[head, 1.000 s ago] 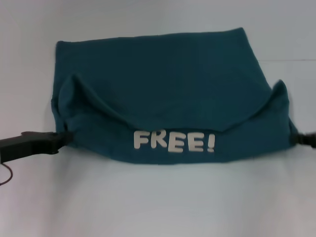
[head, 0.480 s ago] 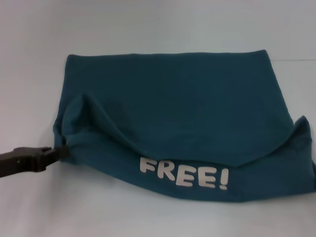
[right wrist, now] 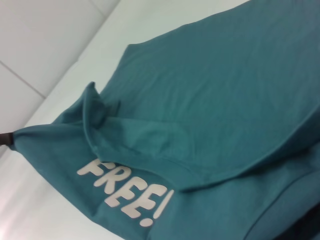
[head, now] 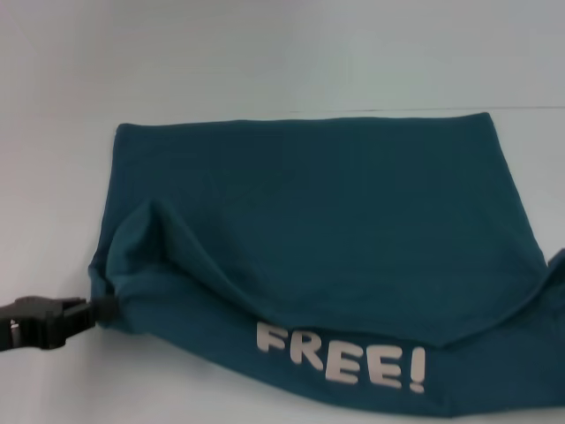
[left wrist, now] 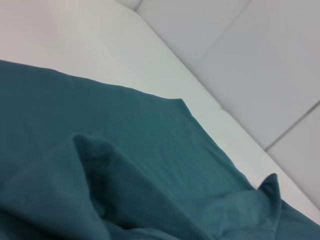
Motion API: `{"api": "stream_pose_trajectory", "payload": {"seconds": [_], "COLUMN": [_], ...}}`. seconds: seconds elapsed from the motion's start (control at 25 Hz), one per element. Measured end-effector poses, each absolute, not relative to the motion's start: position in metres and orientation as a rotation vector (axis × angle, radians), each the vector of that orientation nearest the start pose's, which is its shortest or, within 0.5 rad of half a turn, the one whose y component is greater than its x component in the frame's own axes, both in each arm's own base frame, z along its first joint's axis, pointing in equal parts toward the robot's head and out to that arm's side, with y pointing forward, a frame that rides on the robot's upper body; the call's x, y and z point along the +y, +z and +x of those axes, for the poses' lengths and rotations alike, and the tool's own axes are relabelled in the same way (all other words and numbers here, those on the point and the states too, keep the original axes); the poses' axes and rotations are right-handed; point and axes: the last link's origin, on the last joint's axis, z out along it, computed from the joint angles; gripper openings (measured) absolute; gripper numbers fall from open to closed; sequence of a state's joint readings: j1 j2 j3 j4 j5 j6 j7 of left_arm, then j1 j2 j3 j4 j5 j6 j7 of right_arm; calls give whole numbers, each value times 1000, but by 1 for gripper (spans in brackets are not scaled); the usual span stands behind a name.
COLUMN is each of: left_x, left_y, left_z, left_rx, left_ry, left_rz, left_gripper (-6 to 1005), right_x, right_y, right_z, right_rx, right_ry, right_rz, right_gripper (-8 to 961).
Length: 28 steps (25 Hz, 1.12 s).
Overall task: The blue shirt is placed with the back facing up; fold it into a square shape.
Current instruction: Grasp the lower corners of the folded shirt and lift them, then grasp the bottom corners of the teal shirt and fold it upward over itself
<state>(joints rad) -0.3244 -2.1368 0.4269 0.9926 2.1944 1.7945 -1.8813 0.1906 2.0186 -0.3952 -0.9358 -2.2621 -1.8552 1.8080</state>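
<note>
Shirt point(head: 309, 238) is spread on the white table point(head: 265, 53), long axis running left-right, partly folded: the near band is turned up so the "FREE!" lettering point(head: 340, 358) shows along the near edge, plain back panel lying beyond it.

Left gripper point(head: 93, 311) is seen at the shirt's near-left corner, closed on a pinch of fabric; cloth is drawn into a raised ridge running inward from that point. The shirt lies mostly to its right.

Right gripper is out of the current head view, but it is closed. The near-right corner point(head: 556, 265) looks lifted too, so it is probably held.

Judged: any next fold is carried from the near edge toward the far edge point(head: 305, 119), across the short axis. Left corner is served by the left arm; both corners need moving level or the hem skews.
</note>
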Motion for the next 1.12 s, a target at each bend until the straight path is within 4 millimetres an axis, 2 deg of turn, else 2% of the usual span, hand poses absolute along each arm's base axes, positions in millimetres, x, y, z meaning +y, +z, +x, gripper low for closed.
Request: {"api": "stream_pose_trajectory", "payload": {"seconds": [0.48, 0.8, 0.96, 1.12], "left_x": [242, 237, 242, 267], "left_y": [58, 57, 62, 71], "left_z": [-312, -313, -314, -309], "left_rx": [-1382, -1409, -1395, -1342], "left_ry": [-705, -690, -705, -781], "left_rz": [-2528, -2546, -2517, -2445], "left_gripper": [102, 109, 113, 117], "right_x": [168, 158, 169, 202], "right_y": [98, 97, 106, 117], "right_z": [377, 382, 381, 376], "right_rx": [1491, 1519, 1475, 1384], "right_ry": [522, 502, 531, 586], "right_rz": [-2385, -2374, -2342, -2294], "right_gripper": [6, 6, 7, 7]}}
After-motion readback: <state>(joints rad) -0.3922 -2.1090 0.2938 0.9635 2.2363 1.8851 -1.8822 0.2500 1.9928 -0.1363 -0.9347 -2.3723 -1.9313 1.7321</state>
